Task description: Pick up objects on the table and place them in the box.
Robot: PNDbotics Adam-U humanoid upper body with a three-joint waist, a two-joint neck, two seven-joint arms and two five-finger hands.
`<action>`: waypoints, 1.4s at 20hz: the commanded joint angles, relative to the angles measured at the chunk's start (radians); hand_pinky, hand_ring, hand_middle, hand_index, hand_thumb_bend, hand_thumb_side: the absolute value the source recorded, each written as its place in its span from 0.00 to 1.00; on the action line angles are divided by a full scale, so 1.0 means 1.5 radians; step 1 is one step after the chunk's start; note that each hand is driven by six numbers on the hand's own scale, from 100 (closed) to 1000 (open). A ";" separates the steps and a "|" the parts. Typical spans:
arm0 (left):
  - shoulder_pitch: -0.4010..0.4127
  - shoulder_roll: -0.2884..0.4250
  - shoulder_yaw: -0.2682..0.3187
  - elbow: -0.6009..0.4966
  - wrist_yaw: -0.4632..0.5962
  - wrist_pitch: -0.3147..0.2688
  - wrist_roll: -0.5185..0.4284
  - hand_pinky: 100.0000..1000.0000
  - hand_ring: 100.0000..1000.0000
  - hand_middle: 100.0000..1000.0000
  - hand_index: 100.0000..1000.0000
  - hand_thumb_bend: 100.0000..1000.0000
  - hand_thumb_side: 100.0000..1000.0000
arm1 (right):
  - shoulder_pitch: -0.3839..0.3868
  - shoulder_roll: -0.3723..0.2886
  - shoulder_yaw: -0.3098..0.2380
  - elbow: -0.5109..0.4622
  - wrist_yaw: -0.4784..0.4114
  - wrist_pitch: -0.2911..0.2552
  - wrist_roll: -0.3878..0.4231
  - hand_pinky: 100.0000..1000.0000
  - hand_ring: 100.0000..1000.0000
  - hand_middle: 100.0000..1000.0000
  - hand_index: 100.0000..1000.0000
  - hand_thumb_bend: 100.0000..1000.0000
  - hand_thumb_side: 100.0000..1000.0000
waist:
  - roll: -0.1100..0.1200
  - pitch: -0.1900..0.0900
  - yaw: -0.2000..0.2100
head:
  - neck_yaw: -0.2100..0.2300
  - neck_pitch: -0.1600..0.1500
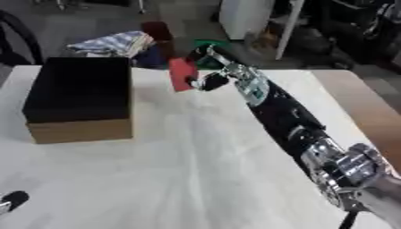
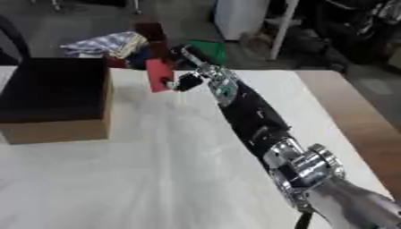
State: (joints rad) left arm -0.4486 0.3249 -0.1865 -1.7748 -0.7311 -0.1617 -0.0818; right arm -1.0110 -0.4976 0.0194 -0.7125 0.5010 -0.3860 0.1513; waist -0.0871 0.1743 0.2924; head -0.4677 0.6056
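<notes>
My right arm reaches across the white table (image 1: 180, 170) to its far side. There my right hand (image 1: 210, 77) pinches a red object (image 1: 182, 74) between thumb and fingers and holds it up above the table top, to the right of the box (image 1: 81, 98). The box is brown cardboard with a dark open top and stands at the left of the table. Of my left hand only a dark tip (image 1: 12, 199) shows at the lower left edge of the left eye view; its fingers are out of sight.
Beyond the far table edge lie a striped cloth (image 1: 113, 44), a dark red thing (image 1: 159, 31) and a green thing (image 2: 207, 50). A brown wooden strip (image 1: 368, 112) runs along the table's right side.
</notes>
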 commanded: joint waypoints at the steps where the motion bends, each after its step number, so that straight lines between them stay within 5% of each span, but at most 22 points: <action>1: -0.005 0.009 0.002 -0.007 0.001 0.000 -0.001 0.56 0.82 0.64 0.76 0.78 0.00 | -0.032 -0.011 0.004 -0.033 -0.016 -0.002 0.011 0.67 0.78 0.32 0.52 0.17 0.00 | 0.004 -0.017 0.000 | 0.000 0.000; 14: -0.013 0.001 -0.013 -0.007 0.005 -0.013 -0.015 0.56 0.82 0.64 0.76 0.78 0.00 | -0.084 0.074 0.027 -0.027 0.015 -0.009 0.048 0.68 0.78 0.34 0.54 0.17 0.00 | 0.006 -0.022 0.045 | -0.017 -0.003; 20: -0.023 -0.007 -0.020 -0.008 0.008 -0.018 -0.022 0.56 0.82 0.64 0.76 0.78 0.00 | -0.080 0.103 0.027 -0.008 0.053 -0.002 0.030 0.69 0.80 0.42 0.64 0.21 0.00 | 0.011 -0.014 0.067 | -0.024 -0.008; 23: -0.023 -0.008 -0.021 -0.008 0.008 -0.018 -0.024 0.56 0.82 0.64 0.76 0.78 0.00 | -0.079 0.113 0.027 -0.006 0.069 -0.001 0.008 0.73 0.87 0.70 0.85 0.39 0.12 | 0.010 -0.012 0.068 | -0.024 -0.006; 28: -0.022 -0.009 -0.020 -0.007 0.008 -0.018 -0.024 0.56 0.82 0.64 0.76 0.78 0.00 | -0.077 0.116 0.028 -0.011 0.070 -0.006 -0.009 0.76 0.92 0.87 0.90 0.44 0.15 | 0.007 -0.012 0.060 | -0.018 -0.005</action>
State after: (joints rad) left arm -0.4656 0.3072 -0.2182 -1.7745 -0.7231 -0.1883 -0.1168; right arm -1.1083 -0.3070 0.0631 -0.7136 0.6037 -0.3939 0.1477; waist -0.0829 0.1724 0.3824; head -0.4965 0.6048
